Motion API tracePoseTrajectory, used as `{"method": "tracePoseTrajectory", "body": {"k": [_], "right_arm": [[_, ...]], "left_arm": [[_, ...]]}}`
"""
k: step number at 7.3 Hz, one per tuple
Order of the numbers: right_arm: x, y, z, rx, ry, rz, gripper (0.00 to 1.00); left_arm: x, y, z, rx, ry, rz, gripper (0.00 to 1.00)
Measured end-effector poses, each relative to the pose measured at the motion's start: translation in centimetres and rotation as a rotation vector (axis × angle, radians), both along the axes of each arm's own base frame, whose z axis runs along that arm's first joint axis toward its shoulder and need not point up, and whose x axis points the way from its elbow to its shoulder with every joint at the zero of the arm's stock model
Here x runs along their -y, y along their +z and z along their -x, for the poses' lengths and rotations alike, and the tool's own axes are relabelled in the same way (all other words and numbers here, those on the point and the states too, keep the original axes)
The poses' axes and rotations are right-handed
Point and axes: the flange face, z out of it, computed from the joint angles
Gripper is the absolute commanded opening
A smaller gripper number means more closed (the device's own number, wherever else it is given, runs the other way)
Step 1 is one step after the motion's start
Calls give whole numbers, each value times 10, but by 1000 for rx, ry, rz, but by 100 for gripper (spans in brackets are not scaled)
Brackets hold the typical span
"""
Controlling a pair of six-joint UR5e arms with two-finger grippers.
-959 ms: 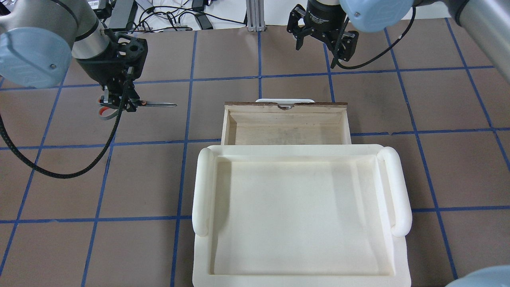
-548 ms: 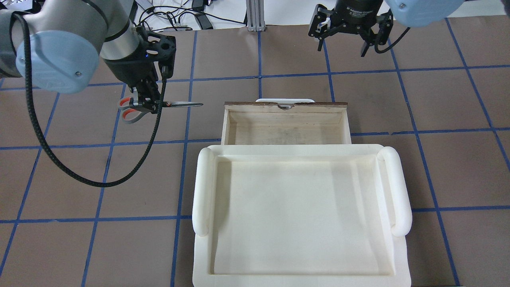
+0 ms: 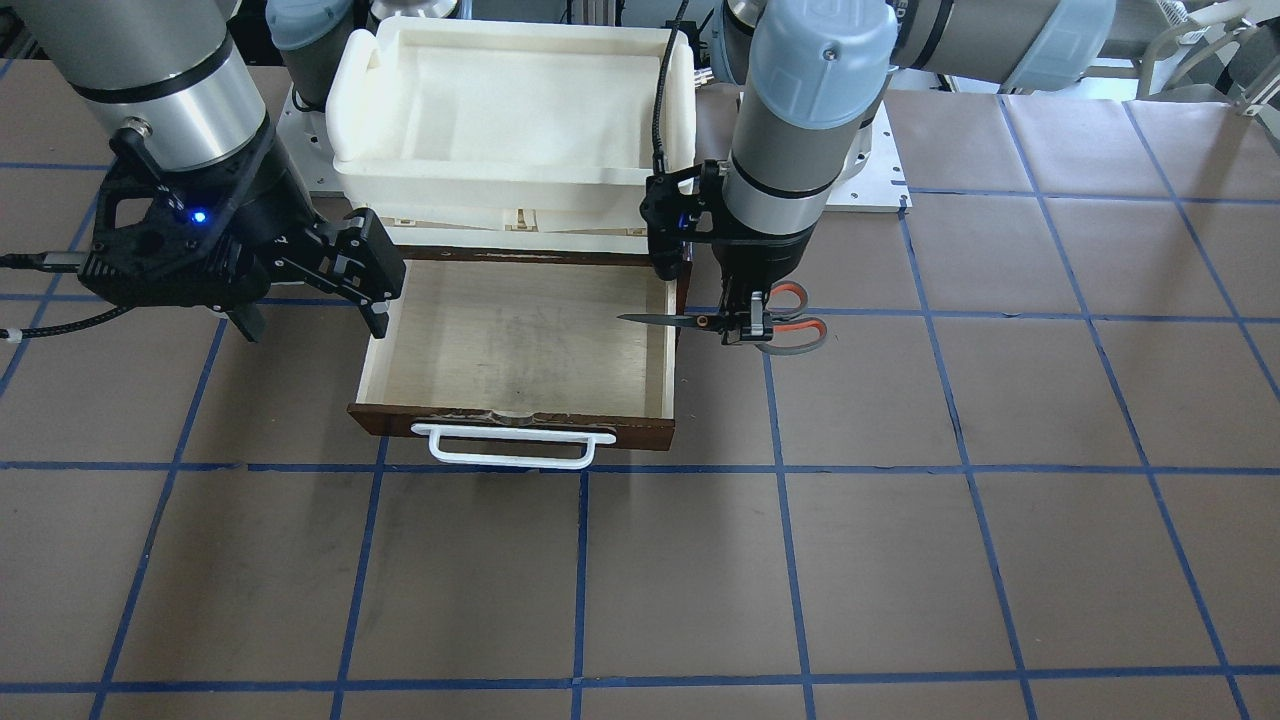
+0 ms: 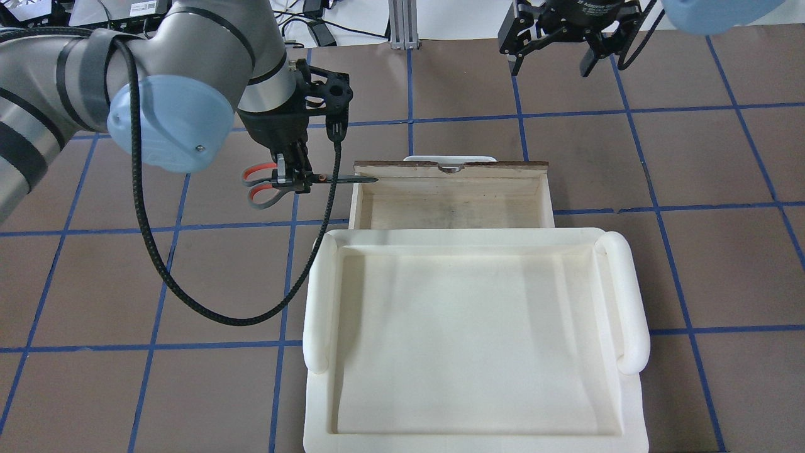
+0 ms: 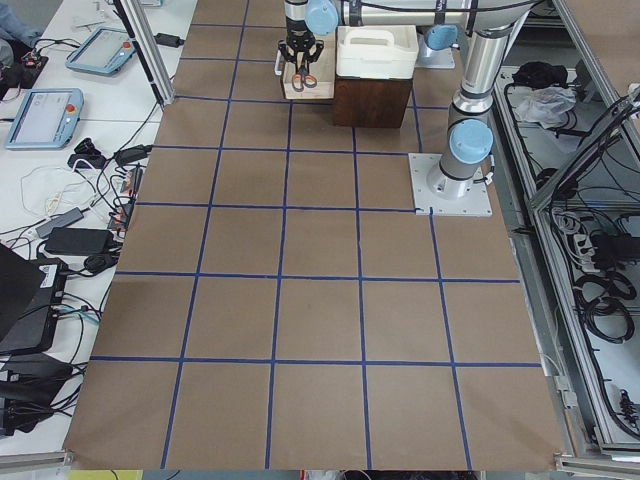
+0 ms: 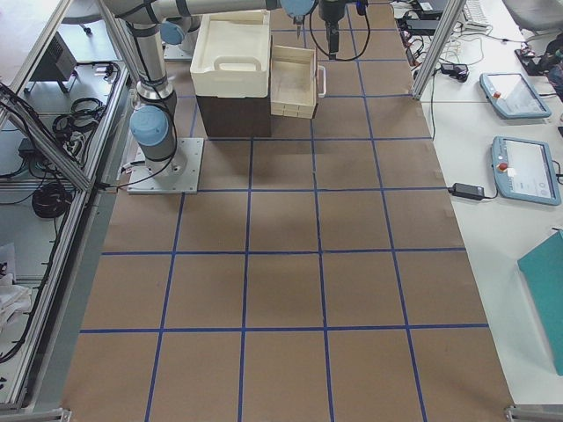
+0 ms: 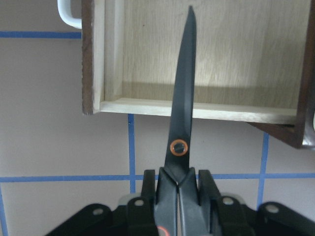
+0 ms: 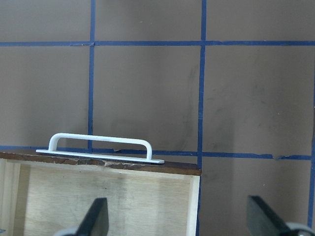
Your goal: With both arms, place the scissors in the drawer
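Note:
The scissors (image 4: 352,180) have slim black blades and grey handle loops lined in orange-red. My left gripper (image 4: 292,179) is shut on them near the pivot and holds them level, just left of the drawer (image 4: 449,166). The blade tip reaches over the drawer's left wall. In the left wrist view the blade (image 7: 183,98) points over the pale plywood interior (image 7: 236,44). In the front view the scissors (image 3: 795,320) hang beside the open drawer (image 3: 520,430). My right gripper (image 4: 550,66) is open and empty, beyond the drawer's white handle (image 8: 101,145).
A cream-white plastic bin (image 4: 317,296) sits on top of the dark cabinet, directly behind the pulled-out drawer. The left arm's black cable (image 4: 188,296) loops over the table beside the bin. Brown table with blue tape lines lies around the drawer.
My left gripper has carried the scissors rightward, from well left of the drawer to its left wall. My right gripper has moved right and farther from the drawer.

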Motion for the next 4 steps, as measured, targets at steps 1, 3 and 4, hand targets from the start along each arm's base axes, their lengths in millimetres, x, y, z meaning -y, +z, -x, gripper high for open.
{"method": "tracePoseTrajectory", "body": {"k": [1,3,4], "right_arm": [[-1,1,2,-3,5,-1,100],[-2,2,9,-6,-4,-14,100],[-3,1,14,-7,-11,-28,100]], "left_arm": [[-3,-6,22,-9,-5,11,0],[-5,-23,61,-17,-10,22,0],[-7,-32,75,-19,-22,26,0]]}}
